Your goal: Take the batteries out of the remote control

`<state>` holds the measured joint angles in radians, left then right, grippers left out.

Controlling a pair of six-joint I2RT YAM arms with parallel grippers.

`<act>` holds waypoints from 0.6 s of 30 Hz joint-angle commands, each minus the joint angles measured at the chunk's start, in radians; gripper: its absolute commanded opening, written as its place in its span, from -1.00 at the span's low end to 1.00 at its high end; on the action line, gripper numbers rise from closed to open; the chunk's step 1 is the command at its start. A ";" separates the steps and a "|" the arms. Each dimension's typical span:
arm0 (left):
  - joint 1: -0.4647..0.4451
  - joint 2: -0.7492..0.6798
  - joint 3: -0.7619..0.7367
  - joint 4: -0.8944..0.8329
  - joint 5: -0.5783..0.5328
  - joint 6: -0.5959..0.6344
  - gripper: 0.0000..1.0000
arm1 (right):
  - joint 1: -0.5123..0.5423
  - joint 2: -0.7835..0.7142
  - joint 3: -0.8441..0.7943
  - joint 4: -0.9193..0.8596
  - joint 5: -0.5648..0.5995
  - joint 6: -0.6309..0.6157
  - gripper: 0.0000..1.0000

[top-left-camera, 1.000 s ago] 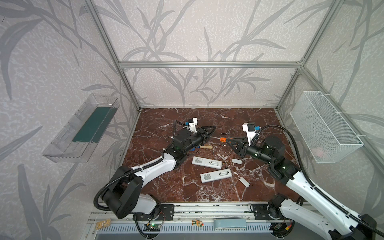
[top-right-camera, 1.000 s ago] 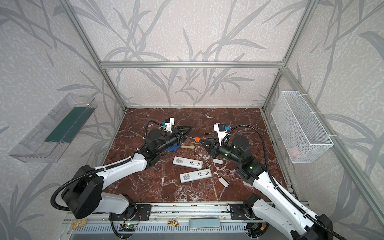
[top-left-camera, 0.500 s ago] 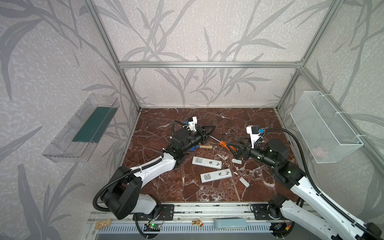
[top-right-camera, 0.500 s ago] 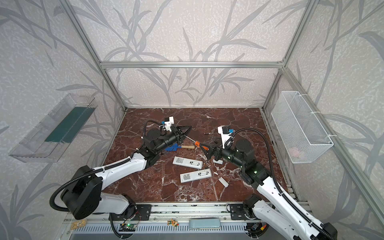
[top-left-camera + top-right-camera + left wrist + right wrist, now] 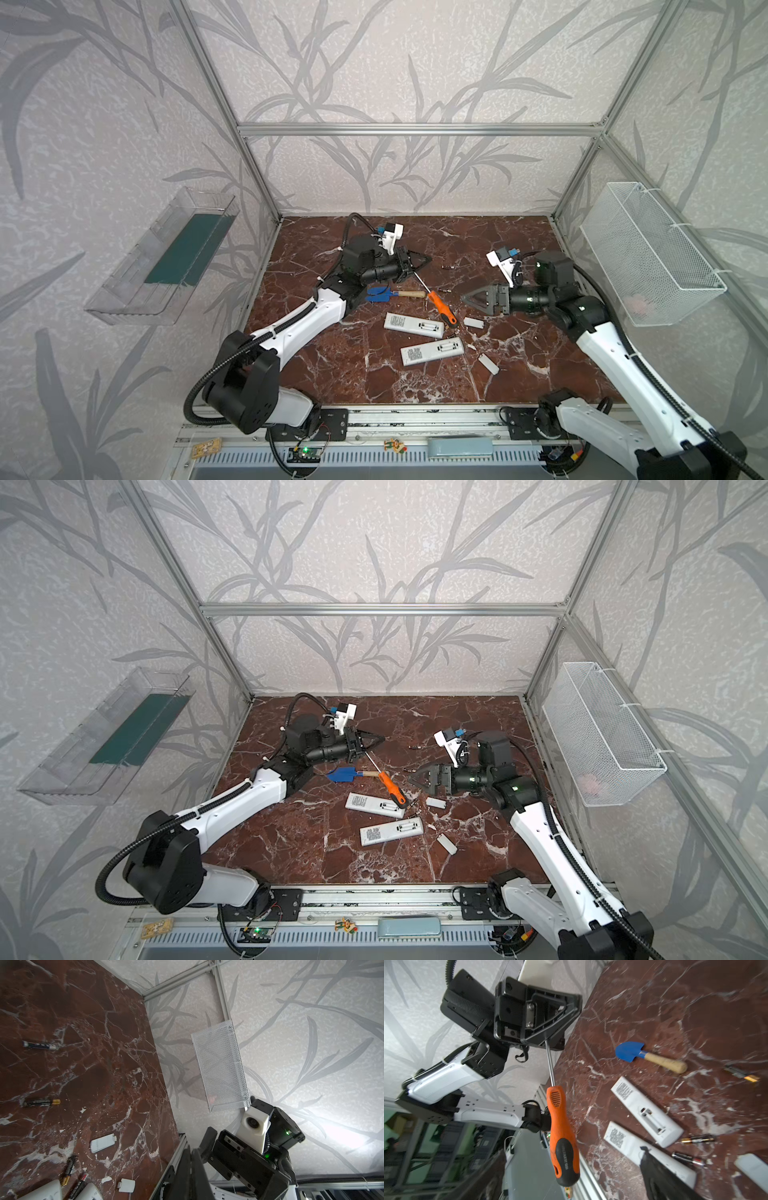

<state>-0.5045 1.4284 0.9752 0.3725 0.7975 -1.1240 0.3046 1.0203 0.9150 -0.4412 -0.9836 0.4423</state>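
Screwdriver point(image 5: 557, 1112) shaft pinched in left hand point(image 5: 427, 260)

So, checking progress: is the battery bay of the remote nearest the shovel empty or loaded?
Empty: the remote has its bay open, bare slots, no cells; a battery lies loose beside it.

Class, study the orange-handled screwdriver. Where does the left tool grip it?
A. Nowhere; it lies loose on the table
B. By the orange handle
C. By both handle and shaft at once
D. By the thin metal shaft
D: in the right wrist view the left tool is shut on the metal shaft of the screwdriver, with the orange handle outside the grip.
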 commanded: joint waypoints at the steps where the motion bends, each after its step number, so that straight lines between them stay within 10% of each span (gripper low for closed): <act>1: 0.002 0.002 0.035 -0.004 0.103 0.034 -1.00 | 0.066 0.013 0.007 0.056 -0.150 0.042 0.98; 8: 0.002 0.001 0.049 -0.026 0.110 0.042 -1.00 | 0.218 0.110 0.056 -0.029 -0.072 -0.049 0.91; 18: 0.002 0.008 0.044 -0.007 0.119 0.026 -1.00 | 0.244 0.146 0.023 0.057 -0.109 -0.002 0.24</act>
<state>-0.5045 1.4334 0.9890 0.3336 0.8936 -1.0878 0.5350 1.1591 0.9398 -0.4141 -1.0569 0.4358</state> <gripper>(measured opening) 0.056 0.626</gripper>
